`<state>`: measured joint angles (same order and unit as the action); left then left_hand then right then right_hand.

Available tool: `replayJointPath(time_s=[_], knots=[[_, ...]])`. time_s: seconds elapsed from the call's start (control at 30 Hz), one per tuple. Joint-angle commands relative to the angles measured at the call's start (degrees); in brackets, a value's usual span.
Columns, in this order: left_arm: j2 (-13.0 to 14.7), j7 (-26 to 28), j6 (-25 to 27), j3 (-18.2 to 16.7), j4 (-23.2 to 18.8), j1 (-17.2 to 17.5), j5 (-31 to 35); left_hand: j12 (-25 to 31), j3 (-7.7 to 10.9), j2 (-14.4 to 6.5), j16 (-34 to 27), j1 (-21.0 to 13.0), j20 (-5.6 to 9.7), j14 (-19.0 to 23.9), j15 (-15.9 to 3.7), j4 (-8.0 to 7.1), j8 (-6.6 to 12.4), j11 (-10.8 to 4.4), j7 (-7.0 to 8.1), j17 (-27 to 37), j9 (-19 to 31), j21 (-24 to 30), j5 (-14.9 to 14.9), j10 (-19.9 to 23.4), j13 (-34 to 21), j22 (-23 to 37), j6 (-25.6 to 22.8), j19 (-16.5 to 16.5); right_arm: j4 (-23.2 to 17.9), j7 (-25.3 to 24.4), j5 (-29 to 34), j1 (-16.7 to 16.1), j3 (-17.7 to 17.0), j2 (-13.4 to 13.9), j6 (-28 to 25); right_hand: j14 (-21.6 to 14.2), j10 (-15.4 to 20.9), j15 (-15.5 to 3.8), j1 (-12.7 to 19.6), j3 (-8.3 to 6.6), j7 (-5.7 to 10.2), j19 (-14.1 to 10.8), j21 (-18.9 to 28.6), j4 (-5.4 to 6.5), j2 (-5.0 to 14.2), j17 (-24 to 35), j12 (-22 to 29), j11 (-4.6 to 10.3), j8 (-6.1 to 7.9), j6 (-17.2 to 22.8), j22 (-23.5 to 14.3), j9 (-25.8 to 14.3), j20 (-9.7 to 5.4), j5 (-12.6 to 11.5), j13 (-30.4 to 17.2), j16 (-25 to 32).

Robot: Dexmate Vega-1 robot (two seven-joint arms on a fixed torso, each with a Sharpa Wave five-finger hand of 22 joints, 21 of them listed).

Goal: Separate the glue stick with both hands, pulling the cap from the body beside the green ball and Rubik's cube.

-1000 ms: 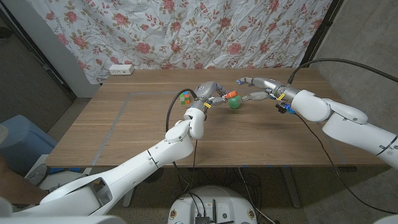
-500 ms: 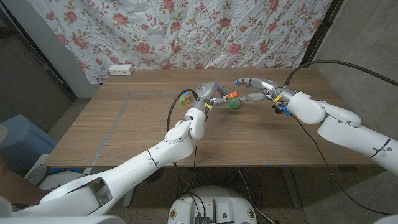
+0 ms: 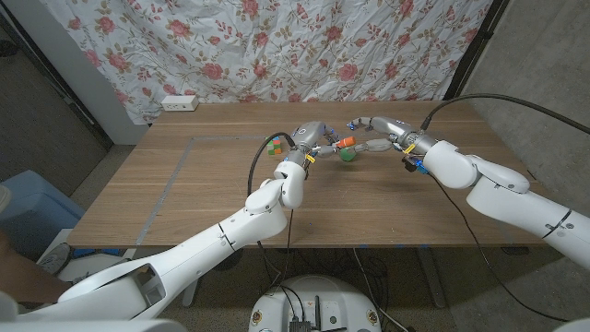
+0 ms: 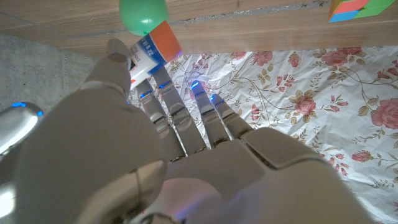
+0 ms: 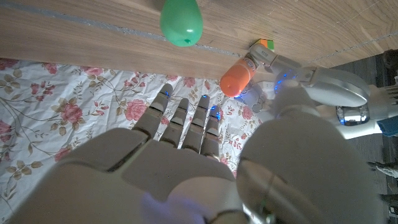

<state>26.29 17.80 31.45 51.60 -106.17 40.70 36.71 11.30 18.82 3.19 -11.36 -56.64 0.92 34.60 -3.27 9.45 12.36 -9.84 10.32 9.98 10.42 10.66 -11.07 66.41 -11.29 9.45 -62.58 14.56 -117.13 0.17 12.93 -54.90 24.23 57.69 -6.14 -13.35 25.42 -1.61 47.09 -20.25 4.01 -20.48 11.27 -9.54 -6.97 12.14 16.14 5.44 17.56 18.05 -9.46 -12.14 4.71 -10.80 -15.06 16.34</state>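
Here the glue stick [image 3: 343,143] is held above the far middle of the desk [image 3: 184,198], gripped by its white labelled body in the left hand [image 3: 312,136], thumb on one side and fingers on the other as the left wrist view shows; the orange cap [image 4: 166,40] sticks out free toward the right. The right hand [image 3: 373,130] hangs just right of it, fingers apart and gripping nothing, not yet touching the cap as far as I can tell. Judgement: light, rigid plastic tube, smooth and likely slippery; the cap is short and probably a tight friction fit, so it wants a firm pinch around its sides and a straight pull along the stick's axis, the body hand gripping hard on the label to stop it sliding through. Little risk of breakage; more risk of the stick twisting or slipping out. The green ball [image 3: 348,154] sits on the desk just below and near the cap, close enough that descending fingers could knock it rolling. The Rubik's cube [image 3: 274,145] lies left of the left hand, apart from the work. A white power strip [image 3: 180,102] rests at the far left edge, before a flowered cloth [image 3: 277,46].
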Motion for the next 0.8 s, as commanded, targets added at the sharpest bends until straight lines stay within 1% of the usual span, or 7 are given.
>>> replayJointPath(time_s=[0.03,0.13,0.27,0.33,0.4,0.47,0.8], knots=[[0.1,-0.1,-0.8,-0.3,-0.1,0.4,0.2,0.5,0.04,-3.2,0.0,-0.6,-0.49,0.4,-7.73,-0.31,0.21,-3.08,-1.92,0.3,1.0,0.0,-0.2,3.4,-0.3,0.2,-3.0,0.0,0.8,-3.1,0.6,-1.1,-0.1,-1.4,0.3,-1.8,2.3,-0.51,0.3,-0.26,0.57,-1.0,0.1,0.31,0.26,0.2,0.9,0.68,1.30,2.5,-0.1,-0.1,-0.08,0.2,-0.4,0.8],[0.1,-0.1,-0.9,-0.4,0.1,0.3,0.2,0.5,0.00,-3.2,0.0,-0.5,-0.45,0.4,-7.73,-0.30,0.20,-3.08,-1.90,0.3,1.0,0.0,-0.2,3.4,-0.3,0.2,-3.0,0.0,0.9,-3.3,0.7,-1.0,0.0,-1.7,0.1,-2.1,3.0,-0.58,0.5,-0.25,0.74,-1.4,0.1,0.28,0.28,0.1,1.0,0.89,1.66,3.4,-0.1,0.0,-0.31,0.2,-0.5,0.9],[-0.1,0.1,-1.5,-0.5,0.6,0.2,0.0,0.5,-0.05,-3.2,0.0,-0.5,-0.44,0.4,-7.72,-0.30,0.23,-3.08,-1.94,0.3,1.0,0.0,-0.2,3.5,-0.3,0.2,-3.1,0.0,1.1,-3.8,1.2,-0.9,0.3,-2.3,-0.4,-2.4,3.7,-0.97,0.7,-0.23,1.99,-1.5,0.0,0.24,0.29,0.1,1.1,1.09,1.81,3.8,-0.1,0.0,-0.47,0.1,-0.5,1.0],[-0.1,0.2,-1.9,-0.5,0.8,0.1,-0.1,0.5,-0.06,-3.2,0.0,-0.5,-0.45,0.4,-7.72,-0.30,0.24,-3.07,-1.93,0.3,1.0,0.0,-0.2,3.5,-0.3,0.2,-3.2,0.0,1.6,-4.7,1.5,-0.9,0.5,-2.5,0.1,-3.4,5.4,-1.53,1.1,-0.16,2.31,-1.7,-0.1,0.14,0.11,0.1,1.5,1.85,2.01,4.3,-0.1,0.0,-0.61,0.0,-0.6,1.4],[-0.2,0.2,-2.0,-0.6,0.9,0.1,-0.2,0.5,-0.07,-3.2,0.0,-0.5,-0.45,0.4,-7.72,-0.30,0.23,-3.07,-1.96,0.3,1.0,0.0,-0.2,3.5,-0.3,0.2,-3.2,0.0,1.4,-5.0,2.5,-0.8,0.8,-2.8,-0.7,-3.9,6.6,-1.83,1.1,-0.05,2.44,-1.7,-0.2,0.21,0.03,0.2,1.8,1.96,2.06,4.5,-0.1,0.1,-0.74,0.0,-0.6,1.6],[-0.3,0.3,-2.3,-0.6,1.2,0.0,-0.3,0.5,-0.08,-3.3,0.0,-0.5,-0.47,0.4,-7.74,-0.29,0.21,-3.07,-1.98,0.3,1.0,0.0,-0.2,3.6,-0.3,0.2,-3.1,0.0,1.5,-5.4,2.8,-0.8,0.9,-3.0,-0.9,-4.4,7.4,-2.24,1.1,0.05,3.08,-1.7,-0.3,0.27,0.00,0.2,1.9,2.01,2.50,5.6,-0.1,0.1,-0.98,-0.1,-0.7,1.8],[-0.6,0.4,-2.6,-0.7,1.6,-0.1,-0.4,0.6,-0.18,-3.4,0.0,-0.4,-0.45,0.4,-7.68,-0.31,0.23,-3.07,-2.00,0.3,1.0,0.0,-0.2,3.8,-0.3,0.2,-3.2,0.0,2.1,-6.8,3.5,-0.9,1.0,-3.7,-0.9,-7.0,11.4,-3.87,2.3,0.21,4.24,-2.7,-0.2,0.08,-0.02,0.2,2.5,3.08,4.02,9.5,-0.1,0.2,-1.56,-0.3,-0.7,2.9]])
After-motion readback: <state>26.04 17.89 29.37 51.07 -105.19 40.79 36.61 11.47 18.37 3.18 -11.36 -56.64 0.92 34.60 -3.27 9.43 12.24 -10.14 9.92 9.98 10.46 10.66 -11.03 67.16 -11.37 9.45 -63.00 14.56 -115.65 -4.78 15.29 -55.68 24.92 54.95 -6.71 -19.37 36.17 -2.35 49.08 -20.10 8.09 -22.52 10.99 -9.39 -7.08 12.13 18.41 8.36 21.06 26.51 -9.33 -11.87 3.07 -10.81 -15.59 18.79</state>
